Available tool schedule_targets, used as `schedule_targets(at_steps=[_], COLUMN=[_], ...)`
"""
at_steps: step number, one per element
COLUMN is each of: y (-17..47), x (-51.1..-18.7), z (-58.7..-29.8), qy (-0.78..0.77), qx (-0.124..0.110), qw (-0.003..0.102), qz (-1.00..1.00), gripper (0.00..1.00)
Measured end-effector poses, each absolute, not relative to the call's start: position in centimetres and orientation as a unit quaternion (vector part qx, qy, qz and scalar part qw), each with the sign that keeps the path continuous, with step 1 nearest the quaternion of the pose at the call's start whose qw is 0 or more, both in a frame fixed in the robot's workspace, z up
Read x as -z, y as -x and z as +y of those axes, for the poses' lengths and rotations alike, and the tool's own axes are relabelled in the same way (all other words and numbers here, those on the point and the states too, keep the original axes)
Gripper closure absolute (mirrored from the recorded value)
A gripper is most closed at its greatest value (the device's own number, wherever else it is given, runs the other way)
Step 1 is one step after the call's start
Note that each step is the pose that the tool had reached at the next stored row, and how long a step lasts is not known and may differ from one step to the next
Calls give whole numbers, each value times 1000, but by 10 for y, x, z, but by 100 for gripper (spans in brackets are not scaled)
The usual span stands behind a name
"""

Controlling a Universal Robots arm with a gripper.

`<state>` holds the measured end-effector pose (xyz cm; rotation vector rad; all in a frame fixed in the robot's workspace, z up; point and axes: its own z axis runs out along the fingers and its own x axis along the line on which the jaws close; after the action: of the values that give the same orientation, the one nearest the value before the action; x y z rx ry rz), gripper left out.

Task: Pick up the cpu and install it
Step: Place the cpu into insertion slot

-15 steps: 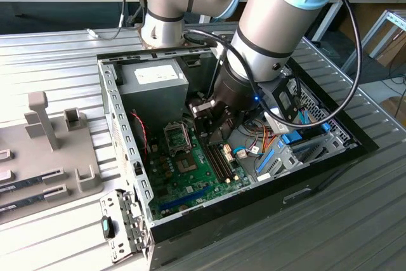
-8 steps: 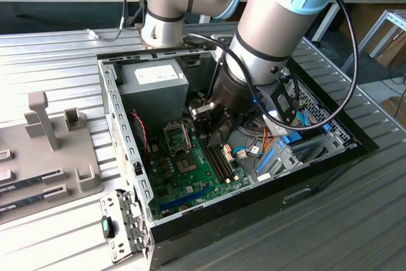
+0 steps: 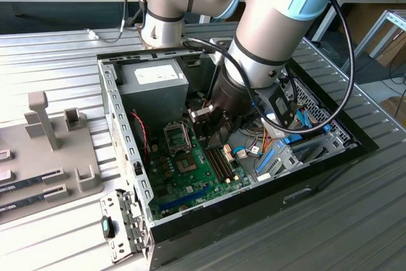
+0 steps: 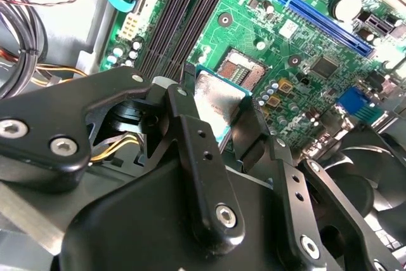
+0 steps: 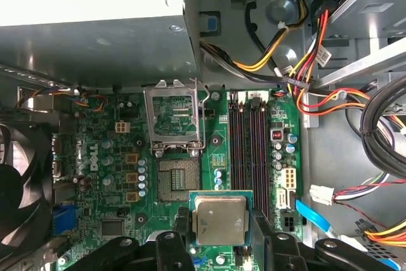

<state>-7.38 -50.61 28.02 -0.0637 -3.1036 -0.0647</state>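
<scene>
Gripper [image 5: 220, 230]: pinching cpu [image 5: 220, 219] by two opposite edges, metal top up, approx level.
Cpu posn: above motherboard [image 5: 108, 157] inside case, not seated.
Socket [image 5: 177, 181]: bare, frame [image 5: 173, 115] flipped up.
Key offset: socket just beside cpu, on side away fm RAM slots [image 5: 250, 150], toward frame; edges look approx parallel.
</scene>
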Motion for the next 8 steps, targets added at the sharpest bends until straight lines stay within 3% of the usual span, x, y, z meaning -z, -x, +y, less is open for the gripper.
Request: schedule_targets(at_steps=[8], y=[74], x=[-275], z=[-506], qy=[21], qx=[21], qw=[18], qz=[-999], gripper=[53])
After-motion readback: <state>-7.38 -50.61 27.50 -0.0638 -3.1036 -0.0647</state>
